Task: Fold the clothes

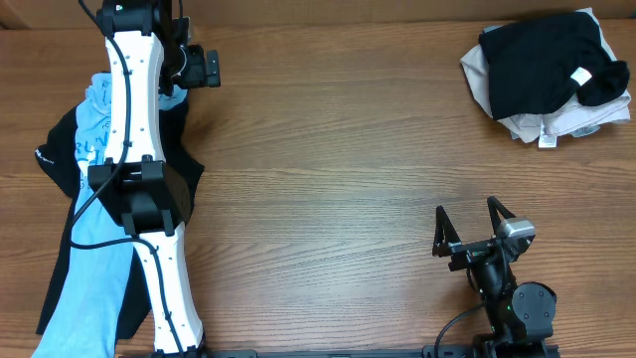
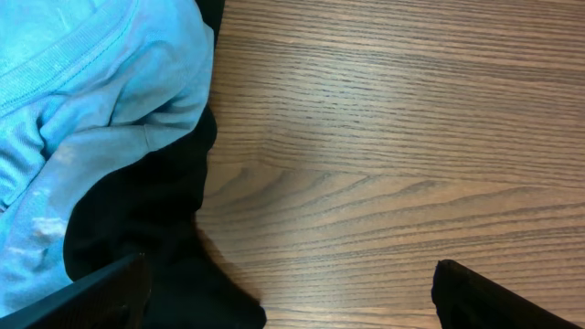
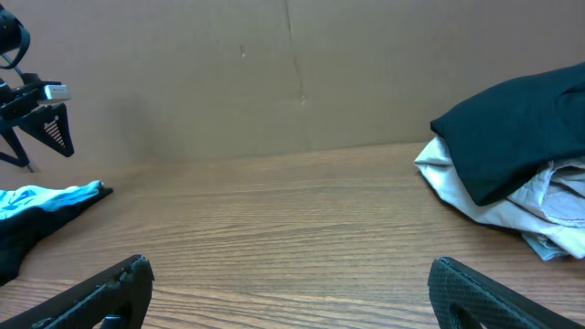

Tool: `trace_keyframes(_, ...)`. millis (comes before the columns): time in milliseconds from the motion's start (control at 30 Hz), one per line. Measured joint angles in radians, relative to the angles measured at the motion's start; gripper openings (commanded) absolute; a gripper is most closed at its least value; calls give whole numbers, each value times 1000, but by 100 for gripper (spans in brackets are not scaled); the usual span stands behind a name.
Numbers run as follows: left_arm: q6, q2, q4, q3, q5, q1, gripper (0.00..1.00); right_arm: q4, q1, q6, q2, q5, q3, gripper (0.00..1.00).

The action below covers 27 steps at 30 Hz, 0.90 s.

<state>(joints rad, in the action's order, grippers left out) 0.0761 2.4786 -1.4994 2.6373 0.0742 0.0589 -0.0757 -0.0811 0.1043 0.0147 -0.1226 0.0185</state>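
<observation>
A light blue printed tee (image 1: pixel 99 129) lies crumpled on a black garment (image 1: pixel 60 159) at the table's left side, partly hidden under my left arm. In the left wrist view the tee (image 2: pixel 82 82) and the black fabric (image 2: pixel 146 228) fill the left. My left gripper (image 1: pixel 204 68) is open and empty over bare wood at their right edge (image 2: pixel 288 274). A black shirt with a small white label (image 1: pixel 542 60) lies on a pile at the back right. My right gripper (image 1: pixel 467 224) is open and empty near the front right (image 3: pixel 288 274).
Under the black shirt lie beige and white garments (image 1: pixel 556 124), also in the right wrist view (image 3: pixel 512 196). A brown cardboard wall (image 3: pixel 274 73) stands behind the table. Bare wood (image 1: pixel 348 169) lies between the two heaps.
</observation>
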Motion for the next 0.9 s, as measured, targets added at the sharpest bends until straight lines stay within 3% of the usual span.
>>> trace_keyframes(500, 0, -42, -79, -2, 0, 0, 100, 0, 0, 0, 0, 0, 0, 100)
trace_keyframes(900, 0, -447, -185, -2, 0, -3, 100, 0, 0, 0, 0, 0, 0, 100)
